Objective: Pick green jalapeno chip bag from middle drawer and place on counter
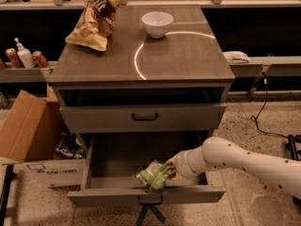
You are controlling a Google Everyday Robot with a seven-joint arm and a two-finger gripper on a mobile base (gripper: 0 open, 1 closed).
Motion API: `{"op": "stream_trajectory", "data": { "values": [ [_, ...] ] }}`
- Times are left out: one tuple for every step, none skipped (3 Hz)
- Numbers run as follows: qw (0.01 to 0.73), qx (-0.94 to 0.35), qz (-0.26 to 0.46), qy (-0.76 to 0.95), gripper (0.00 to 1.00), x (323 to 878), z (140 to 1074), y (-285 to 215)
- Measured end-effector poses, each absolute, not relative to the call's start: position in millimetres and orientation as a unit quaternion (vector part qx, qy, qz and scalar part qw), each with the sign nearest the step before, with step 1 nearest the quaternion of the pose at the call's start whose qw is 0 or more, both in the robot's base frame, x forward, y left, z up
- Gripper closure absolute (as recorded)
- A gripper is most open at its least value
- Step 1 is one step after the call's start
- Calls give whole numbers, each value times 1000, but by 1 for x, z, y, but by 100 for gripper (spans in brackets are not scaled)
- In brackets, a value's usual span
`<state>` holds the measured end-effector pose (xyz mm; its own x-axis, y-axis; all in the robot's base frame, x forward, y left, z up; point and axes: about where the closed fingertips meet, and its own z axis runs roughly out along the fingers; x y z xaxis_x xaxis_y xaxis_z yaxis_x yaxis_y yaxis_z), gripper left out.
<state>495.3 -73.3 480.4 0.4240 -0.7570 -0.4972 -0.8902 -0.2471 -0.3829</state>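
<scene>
The green jalapeno chip bag (152, 175) lies crumpled at the front of the open drawer (146, 197), the lowest one, close to its front wall. My gripper (168, 170) reaches into the drawer from the right on a white arm and is shut on the bag's right end. The bag is still low inside the drawer. The counter (183, 55), the grey-brown cabinet top with a bright curved arc, is above.
On the counter are a white bowl (157, 22) and a larger brown-and-yellow chip bag (94, 22). A closed drawer with a black handle (145, 117) sits above the open one. A cardboard box (28, 135) stands at the left on the floor, and a cable (261, 102) hangs at the right.
</scene>
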Motion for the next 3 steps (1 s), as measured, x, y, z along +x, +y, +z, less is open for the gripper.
{"op": "stream_trajectory", "data": {
  "values": [
    [332, -783, 96, 517, 100, 503, 504, -79],
    [370, -784, 60, 495, 100, 514, 581, -102],
    [388, -787, 24, 478, 100, 523, 645, -120]
  ]
}}
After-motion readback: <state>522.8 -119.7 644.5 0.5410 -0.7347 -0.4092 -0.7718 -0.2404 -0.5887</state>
